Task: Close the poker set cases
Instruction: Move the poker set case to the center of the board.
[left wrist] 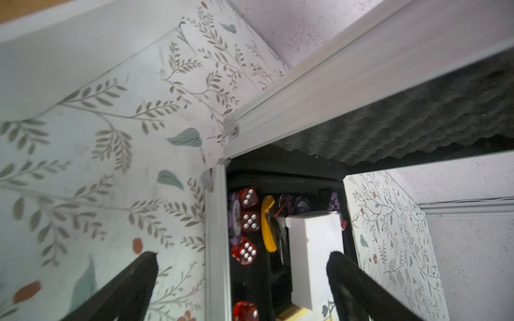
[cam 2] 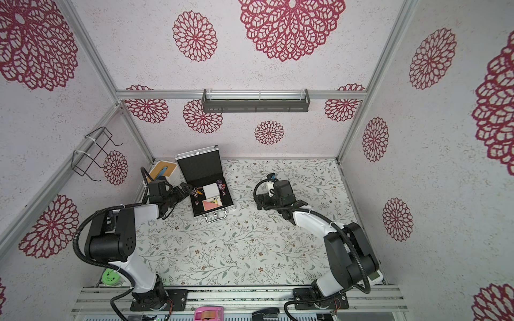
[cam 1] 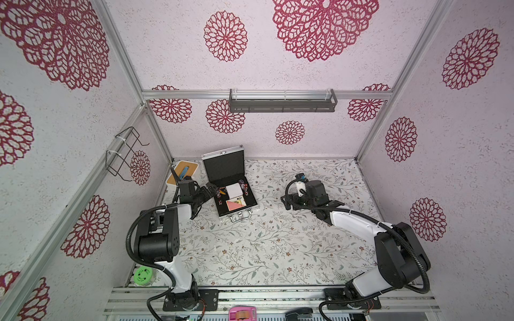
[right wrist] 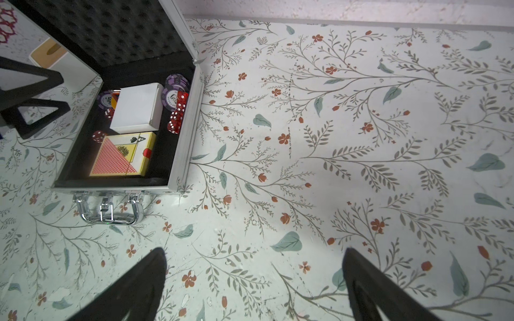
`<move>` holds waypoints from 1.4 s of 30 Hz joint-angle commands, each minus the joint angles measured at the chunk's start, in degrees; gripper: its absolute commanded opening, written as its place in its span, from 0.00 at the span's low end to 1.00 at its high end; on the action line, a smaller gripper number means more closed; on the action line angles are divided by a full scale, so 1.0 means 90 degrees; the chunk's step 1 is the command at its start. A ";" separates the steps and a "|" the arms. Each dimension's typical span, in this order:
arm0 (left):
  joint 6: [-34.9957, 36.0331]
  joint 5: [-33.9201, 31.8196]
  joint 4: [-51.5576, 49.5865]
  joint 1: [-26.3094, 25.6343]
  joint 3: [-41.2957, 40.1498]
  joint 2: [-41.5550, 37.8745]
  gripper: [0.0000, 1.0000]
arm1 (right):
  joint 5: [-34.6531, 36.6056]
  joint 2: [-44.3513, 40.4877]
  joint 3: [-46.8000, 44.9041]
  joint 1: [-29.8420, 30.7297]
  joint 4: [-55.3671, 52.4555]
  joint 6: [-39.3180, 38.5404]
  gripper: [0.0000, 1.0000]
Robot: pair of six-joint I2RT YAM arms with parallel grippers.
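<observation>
The poker set case (cam 1: 224,166) (cam 2: 200,168) stands open at the back left of the table, its foam-lined lid upright. The base holds a white box (right wrist: 136,108), a card deck (right wrist: 122,155), red dice (left wrist: 249,221) and purple chips (right wrist: 173,80). Its chrome handle (right wrist: 108,211) faces the front. My left gripper (cam 1: 211,190) (cam 2: 186,189) (left wrist: 242,257) is open at the case's left wall (left wrist: 218,236), one finger outside it and one above the contents, holding nothing. My right gripper (cam 1: 310,203) (cam 2: 281,203) (right wrist: 254,251) hangs open over bare table to the right of the case.
A white box with a wooden top (cam 1: 182,172) sits in the back left corner, just behind my left wrist. A green disc (cam 1: 143,275) lies at the front left edge. A wire rack (cam 1: 125,152) hangs on the left wall and a grey shelf (cam 1: 282,104) on the back wall.
</observation>
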 commanded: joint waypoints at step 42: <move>0.0730 0.0060 -0.1435 -0.1942 0.2504 0.2108 0.91 | -0.0321 0.1090 0.0562 -0.0326 0.0353 0.0542 0.90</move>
